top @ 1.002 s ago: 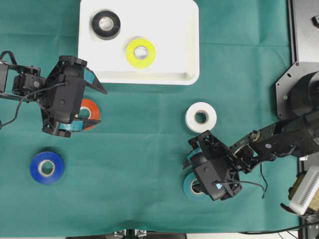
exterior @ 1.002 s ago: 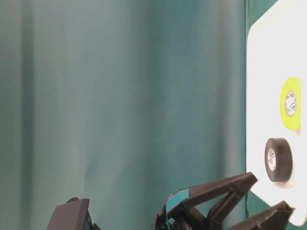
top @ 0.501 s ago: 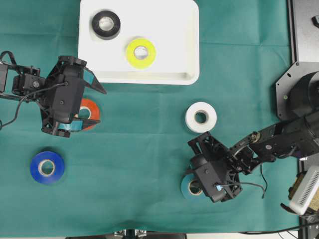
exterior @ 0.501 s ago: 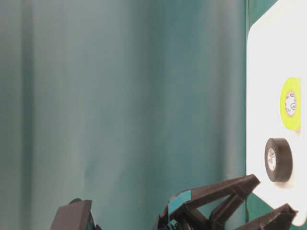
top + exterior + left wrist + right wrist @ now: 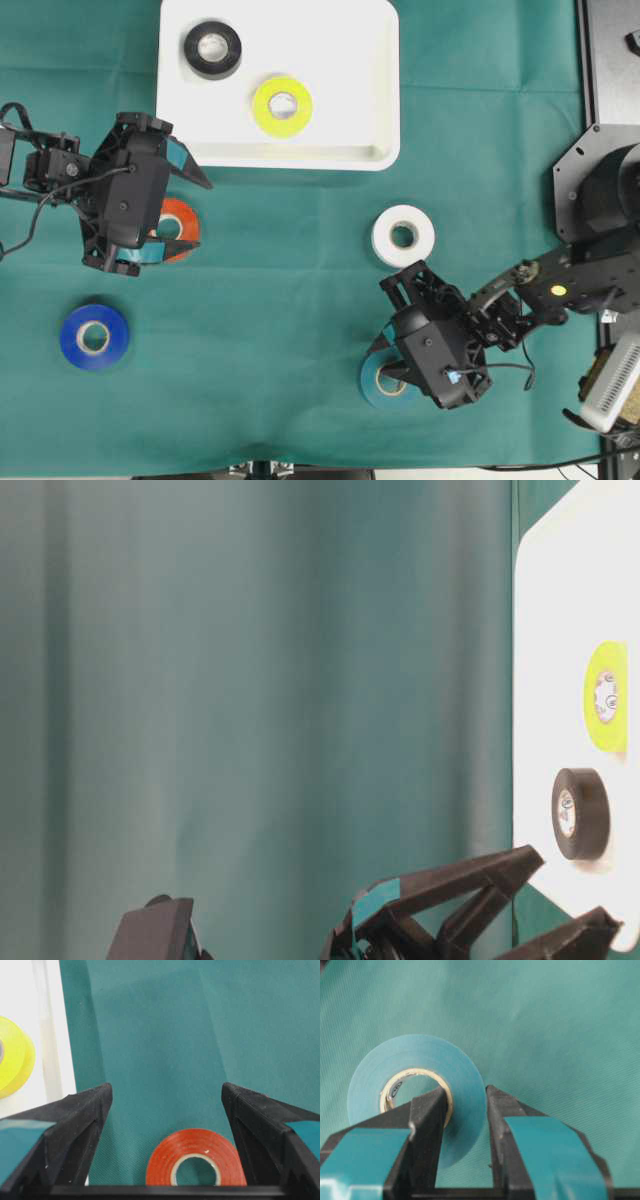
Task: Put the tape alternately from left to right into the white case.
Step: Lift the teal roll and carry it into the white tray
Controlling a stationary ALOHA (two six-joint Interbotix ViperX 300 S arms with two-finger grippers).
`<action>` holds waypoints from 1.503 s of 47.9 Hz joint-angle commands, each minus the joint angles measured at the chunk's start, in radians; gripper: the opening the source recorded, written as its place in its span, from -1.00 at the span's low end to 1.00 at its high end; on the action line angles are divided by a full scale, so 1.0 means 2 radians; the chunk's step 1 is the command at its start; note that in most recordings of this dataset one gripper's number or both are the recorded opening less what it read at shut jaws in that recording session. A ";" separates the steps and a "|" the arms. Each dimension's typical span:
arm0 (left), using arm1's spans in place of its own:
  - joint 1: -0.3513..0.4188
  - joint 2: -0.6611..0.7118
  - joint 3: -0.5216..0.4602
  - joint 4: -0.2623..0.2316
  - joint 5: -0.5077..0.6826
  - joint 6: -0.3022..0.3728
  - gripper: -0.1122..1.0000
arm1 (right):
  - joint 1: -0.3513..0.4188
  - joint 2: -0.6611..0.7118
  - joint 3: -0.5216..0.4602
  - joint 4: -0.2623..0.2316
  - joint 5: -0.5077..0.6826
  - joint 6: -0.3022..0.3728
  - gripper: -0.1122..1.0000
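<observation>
Right jaws now shut on teal roll; black and yellow already in case.

Left to right: blue roll (image 5: 94,337) lies near-left on the counter (image 5: 290,300), untouched. Left gripper (image 5: 165,1105) hangs over the red roll (image 5: 180,226) with jaws at full spread, holding nothing; unchanged over the last second. Case (image 5: 330,100) at far centre holds black roll (image 5: 212,48) and yellow roll (image 5: 282,105). White roll (image 5: 403,235) sits on the counter right of centre, well apart from the case. Right gripper (image 5: 465,1110): a second ago the jaws stood wide around the teal roll (image 5: 415,1080); now they pinch its wall, one finger through the core, one outside. Judgement: grasp made, third roll ready to lift toward the case; red likely next.
</observation>
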 commanded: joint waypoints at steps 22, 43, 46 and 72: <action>-0.001 -0.006 -0.005 -0.001 -0.004 -0.001 0.65 | -0.156 -0.044 -0.044 -0.025 0.069 -0.004 -0.46; -0.002 -0.006 -0.005 -0.001 -0.004 0.000 0.65 | -0.281 -0.003 -0.080 -0.091 0.033 -0.004 -0.46; -0.002 -0.006 -0.005 -0.001 -0.004 0.000 0.65 | -0.296 0.008 -0.091 -0.092 0.031 -0.005 -0.46; -0.005 -0.006 -0.005 -0.001 -0.005 0.000 0.65 | -0.358 0.096 -0.182 -0.092 -0.002 -0.006 -0.46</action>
